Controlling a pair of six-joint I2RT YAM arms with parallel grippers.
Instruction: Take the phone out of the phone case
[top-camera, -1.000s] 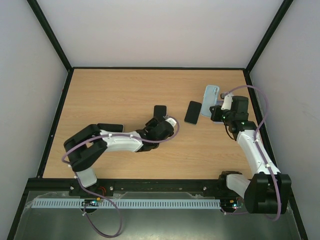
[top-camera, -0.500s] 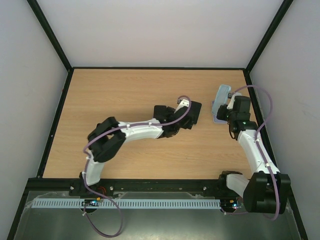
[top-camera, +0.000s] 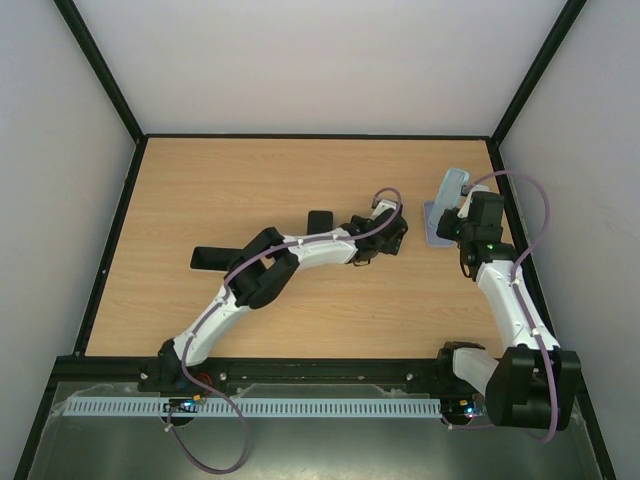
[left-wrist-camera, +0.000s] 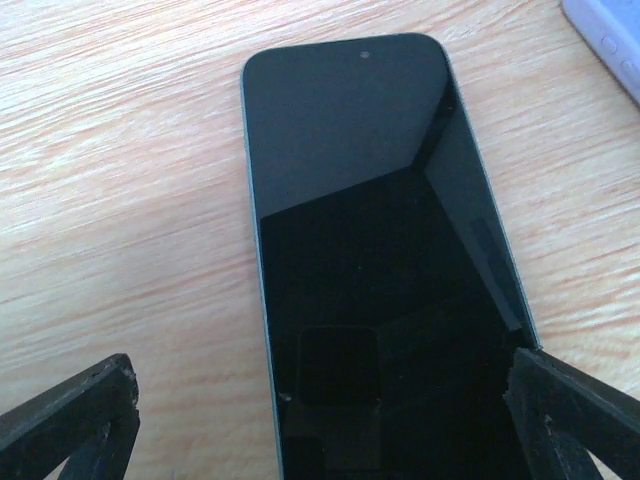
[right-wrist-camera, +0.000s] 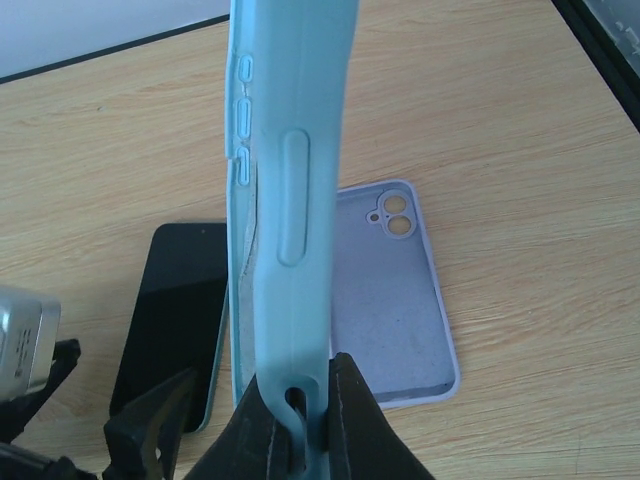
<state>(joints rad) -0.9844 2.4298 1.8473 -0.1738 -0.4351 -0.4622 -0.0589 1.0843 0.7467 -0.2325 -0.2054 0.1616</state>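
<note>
Wooden table (top-camera: 200, 190) bears phone (left-wrist-camera: 380, 250); right hand (right-wrist-camera: 300, 430) pinches case (right-wrist-camera: 290, 200).

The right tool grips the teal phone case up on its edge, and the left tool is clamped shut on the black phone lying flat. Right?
Not quite: the left tool is wide open, its fingers spread apart at the black phone, as the left wrist view shows. The rest holds: the right tool grips the teal phone case on its edge.

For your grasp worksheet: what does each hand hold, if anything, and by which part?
Right hand pinches the upright teal phone case by its lower end. Left hand, open over the phone, holds nothing.
</note>
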